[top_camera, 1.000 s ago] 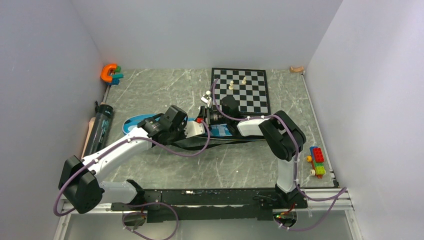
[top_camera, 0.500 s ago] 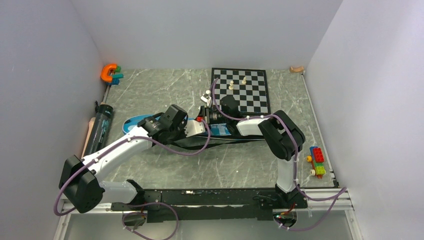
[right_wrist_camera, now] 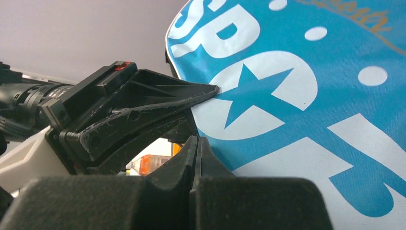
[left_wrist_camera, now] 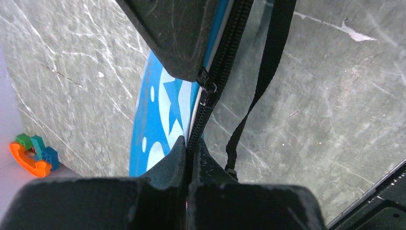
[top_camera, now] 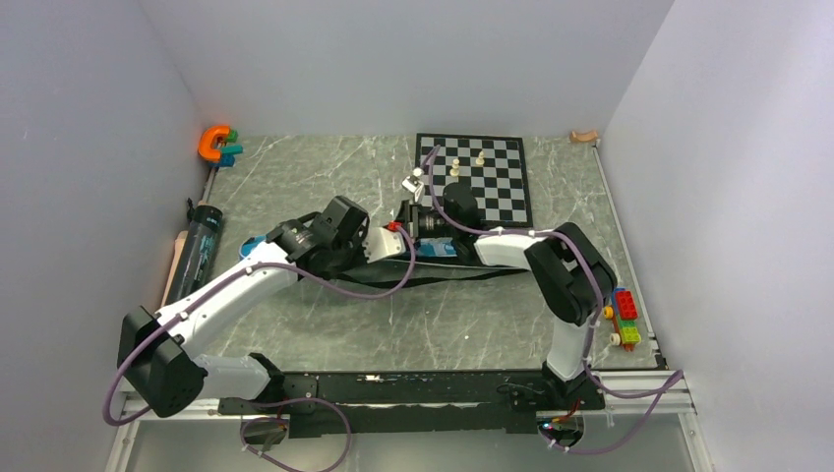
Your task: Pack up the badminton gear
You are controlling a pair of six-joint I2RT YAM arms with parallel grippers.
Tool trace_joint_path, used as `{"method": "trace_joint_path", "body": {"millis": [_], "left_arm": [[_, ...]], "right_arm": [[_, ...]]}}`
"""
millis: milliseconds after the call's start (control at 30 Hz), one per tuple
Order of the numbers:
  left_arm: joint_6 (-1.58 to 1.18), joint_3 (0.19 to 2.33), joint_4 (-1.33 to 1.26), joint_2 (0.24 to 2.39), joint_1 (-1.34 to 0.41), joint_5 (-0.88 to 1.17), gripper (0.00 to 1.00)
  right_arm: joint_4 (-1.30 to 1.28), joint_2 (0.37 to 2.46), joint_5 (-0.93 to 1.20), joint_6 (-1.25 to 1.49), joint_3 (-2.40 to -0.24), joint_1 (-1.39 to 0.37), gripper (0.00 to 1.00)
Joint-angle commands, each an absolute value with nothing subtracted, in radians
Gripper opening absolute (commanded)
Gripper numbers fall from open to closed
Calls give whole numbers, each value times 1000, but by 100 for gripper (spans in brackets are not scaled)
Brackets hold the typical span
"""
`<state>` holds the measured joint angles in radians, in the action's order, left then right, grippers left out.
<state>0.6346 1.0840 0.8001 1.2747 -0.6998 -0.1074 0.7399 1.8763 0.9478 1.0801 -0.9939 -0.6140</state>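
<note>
The blue "SPORT" racket bag (top_camera: 440, 250) is held up on edge across the middle of the table, with its black strap (top_camera: 472, 271) along the near side. My left gripper (top_camera: 388, 246) is shut on the bag's black zipper edge (left_wrist_camera: 210, 91); the blue fabric (left_wrist_camera: 153, 110) and strap (left_wrist_camera: 268, 62) show beyond its fingertips. My right gripper (top_camera: 405, 224) is shut on the bag's edge just beside it, with the printed fabric (right_wrist_camera: 287, 96) to its right and the left gripper's fingers (right_wrist_camera: 134, 110) in front. The long black tube (top_camera: 200, 246) lies at the left wall. Rackets and shuttlecocks are out of view.
A chessboard (top_camera: 477, 177) with a few pieces lies at the back. An orange clamp (top_camera: 216, 145) sits in the back left corner and also shows in the left wrist view (left_wrist_camera: 28, 155). Coloured toy bricks (top_camera: 622, 315) lie at the right edge.
Both grippers have shifted slightly up and toward the back while staying on the bag. The left arm now covers more of the bag's left end. The right elbow has swung right.
</note>
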Motion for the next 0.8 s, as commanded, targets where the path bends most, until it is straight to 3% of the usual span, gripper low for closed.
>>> {"method": "trace_joint_path", "body": {"millis": [0, 767], "left_arm": [[616, 1203, 823, 1245, -677, -12, 0], [634, 1307, 923, 1239, -487, 239, 0]], "right_arm": [[695, 1784, 907, 1014, -990, -586, 0], [147, 1533, 738, 585, -1100, -541, 0]]}}
